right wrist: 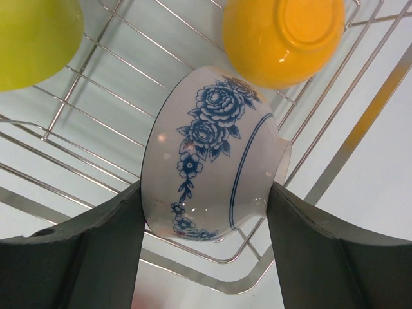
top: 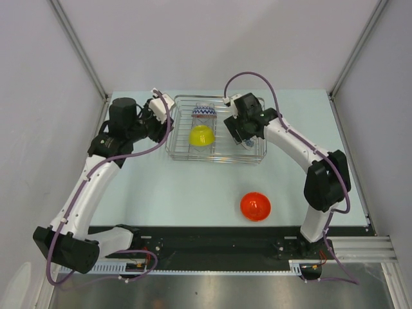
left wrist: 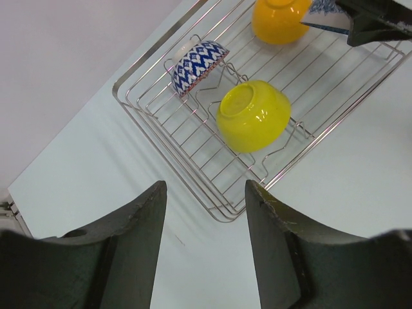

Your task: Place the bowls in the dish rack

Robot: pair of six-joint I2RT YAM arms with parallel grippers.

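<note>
Three bowls in the dish rack (top: 219, 160), one held, one waiting.
Above: red bowl (top: 255, 206) on the tabletop (top: 161, 193), five o'clock of the rack. Our left tool (left wrist: 206, 193) gapes empty; zigzag bowl (left wrist: 198, 64), lime-yellow bowl (left wrist: 254, 116), orange bowl (left wrist: 278, 19) sit racked. Our right tool (right wrist: 206, 188) clasps the white bowl (right wrist: 215, 148) over the rack.

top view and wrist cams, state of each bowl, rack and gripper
dish rack, holds three bowls
lime-yellow bowl, in rack, tilted, base up
zigzag bowl, in rack, on its side
orange bowl, in rack, base up
white flowered bowl, in right gripper, over rack
red bowl, on table, outside rack
left gripper, open, empty
right gripper, shut on white flowered bowl
</note>
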